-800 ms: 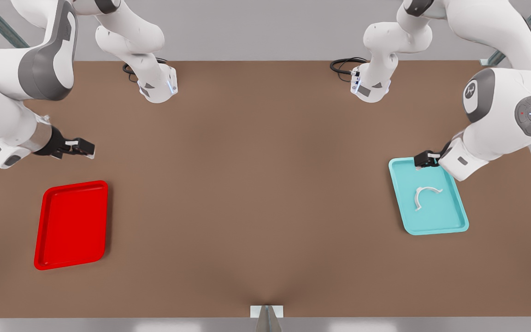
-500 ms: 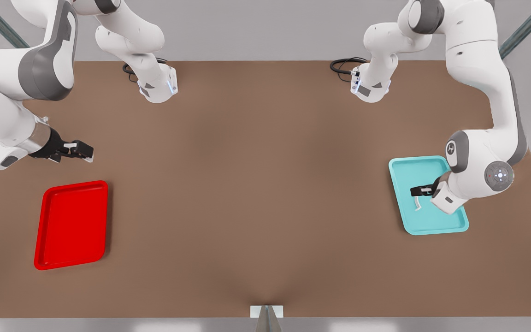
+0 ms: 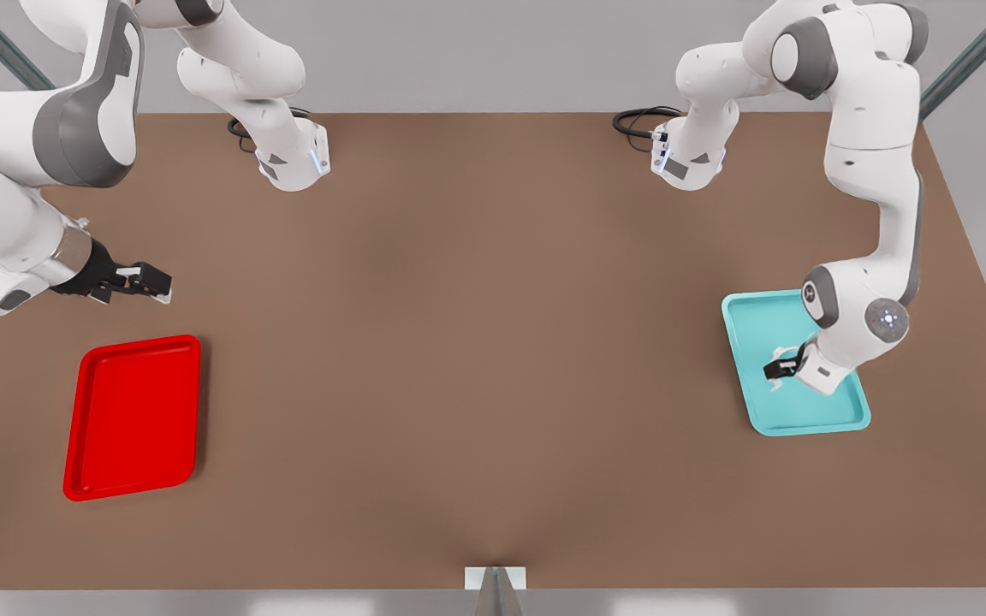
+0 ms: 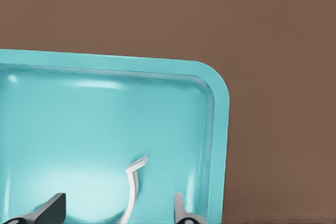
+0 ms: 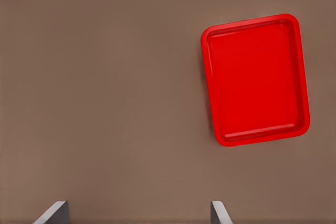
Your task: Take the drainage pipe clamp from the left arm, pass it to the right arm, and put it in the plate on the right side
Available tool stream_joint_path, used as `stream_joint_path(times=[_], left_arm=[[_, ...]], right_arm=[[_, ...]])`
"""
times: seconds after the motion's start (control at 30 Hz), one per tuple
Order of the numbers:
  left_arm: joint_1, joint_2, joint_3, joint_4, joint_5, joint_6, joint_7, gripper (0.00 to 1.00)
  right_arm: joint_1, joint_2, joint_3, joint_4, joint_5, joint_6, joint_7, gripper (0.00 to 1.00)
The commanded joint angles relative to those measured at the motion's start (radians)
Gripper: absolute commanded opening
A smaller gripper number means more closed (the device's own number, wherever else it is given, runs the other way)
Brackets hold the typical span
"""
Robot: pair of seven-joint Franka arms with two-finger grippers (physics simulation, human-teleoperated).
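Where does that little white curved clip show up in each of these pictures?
Front view: the clamp lies in the teal tray at the front view's right, mostly hidden beneath the left gripper.
Left wrist view: the clamp lies on the tray floor between the open fingers.
Right wrist view: not in it; the red plate lies there on the table.
Shared landmark: the teal tray.

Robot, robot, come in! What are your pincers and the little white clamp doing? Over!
Left pincer open, down in the teal tray, fingers either side of the white clamp. Right pincer open, waiting above the table near the red tray. Nothing in the way.
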Motion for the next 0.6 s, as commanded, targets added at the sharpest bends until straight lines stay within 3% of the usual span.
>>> stream_joint_path(times=[0.0, 0.2, 0.3, 0.37, 0.57], left_arm=[[0.000, -0.006, 0.007, -0.020, 0.002, 0.063, 0.178, 1.00], [-0.003, -0.006, 0.008, -0.039, 0.000, 0.061, 0.176, 0.99], [-0.010, 0.016, 0.008, -0.039, -0.003, 0.061, 0.175, 0.75], [-0.010, 0.037, 0.007, -0.037, -0.010, 0.063, 0.174, 0.70], [-0.011, 0.057, 0.007, -0.028, -0.026, 0.066, 0.174, 0.67]], right_arm=[[0.000, -0.001, 0.000, 0.000, 0.000, 0.001, 0.002, 1.00], [0.000, -0.001, 0.000, 0.000, 0.000, 0.001, 0.004, 1.00], [0.000, -0.001, 0.000, -0.001, 0.000, -0.001, 0.004, 1.00], [0.000, -0.001, 0.000, -0.001, 0.000, 0.001, 0.004, 1.00], [0.000, -0.001, -0.002, -0.003, 0.000, -0.001, 0.002, 1.00]])
